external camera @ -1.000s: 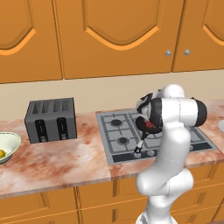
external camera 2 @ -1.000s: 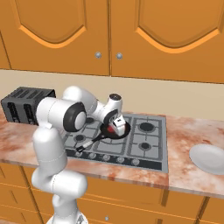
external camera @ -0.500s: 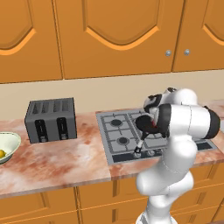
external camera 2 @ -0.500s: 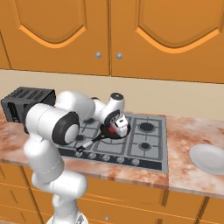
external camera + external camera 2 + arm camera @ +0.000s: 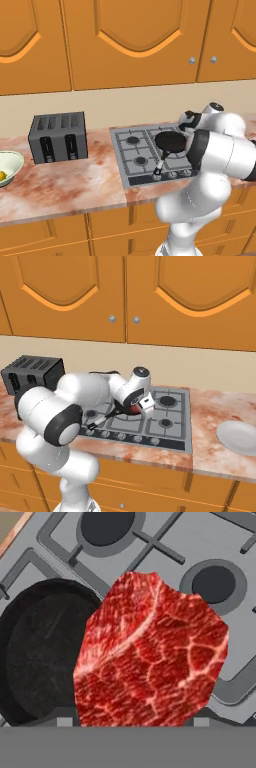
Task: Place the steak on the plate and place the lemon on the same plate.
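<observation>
The robot's hand hangs over the stove [image 5: 165, 416], and the steak [image 5: 150, 652] is lifted clear of the black frying pan [image 5: 42, 657], sitting right up against the hand camera with the pan and two burners below it. From the right side a bit of red meat [image 5: 134, 404] peeks out under the wrist. The fingers [image 5: 130, 722] are themselves hidden behind the meat, spread fairly wide; they seem to be clamped on the steak, since it hangs in the air at the hand. The pan [image 5: 172, 142] rests on the stove with its handle pointing toward the front edge. A white plate [image 5: 239, 437] lies on the counter [image 5: 65, 182] to the right of the stove. Far left, the lemon [image 5: 3, 175] sits in a pale bowl [image 5: 11, 166] beside the toaster [image 5: 57, 136].
</observation>
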Robot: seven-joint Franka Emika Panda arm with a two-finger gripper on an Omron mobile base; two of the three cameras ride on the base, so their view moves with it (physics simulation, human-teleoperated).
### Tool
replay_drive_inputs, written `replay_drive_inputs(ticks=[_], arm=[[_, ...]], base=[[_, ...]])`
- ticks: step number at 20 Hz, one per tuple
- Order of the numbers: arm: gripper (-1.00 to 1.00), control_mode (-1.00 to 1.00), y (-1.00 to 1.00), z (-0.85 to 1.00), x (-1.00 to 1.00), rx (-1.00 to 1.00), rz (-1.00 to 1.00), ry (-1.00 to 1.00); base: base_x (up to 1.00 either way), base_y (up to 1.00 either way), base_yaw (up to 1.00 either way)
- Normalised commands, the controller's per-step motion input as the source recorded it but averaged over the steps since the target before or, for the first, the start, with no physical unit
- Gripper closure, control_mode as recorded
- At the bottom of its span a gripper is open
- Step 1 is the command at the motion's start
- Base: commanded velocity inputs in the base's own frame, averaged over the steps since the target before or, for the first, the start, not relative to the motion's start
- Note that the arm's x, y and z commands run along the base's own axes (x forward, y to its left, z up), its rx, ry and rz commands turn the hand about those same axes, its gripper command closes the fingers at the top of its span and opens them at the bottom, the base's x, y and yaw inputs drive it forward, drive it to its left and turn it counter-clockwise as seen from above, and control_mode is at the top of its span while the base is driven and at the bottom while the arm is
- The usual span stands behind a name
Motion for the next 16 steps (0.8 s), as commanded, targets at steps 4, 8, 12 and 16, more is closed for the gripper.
replay_drive_inputs(ticks=[4,8,12,16], arm=[[1.0,-1.0,-0.57,0.21,-0.41,-0.02,-0.02,-0.03],[1.0,-1.0,-0.56,0.23,-0.32,-0.07,-0.01,0.0],[1.0,-1.0,-0.66,0.19,-0.33,-0.08,0.0,0.0],[1.0,-1.0,-0.74,0.18,-0.26,-0.06,0.0,0.0]], base=[[0.0,0.0,0.0],[0.0,0.0,0.0],[0.0,0.0,0.0],[0.0,0.0,0.0]])
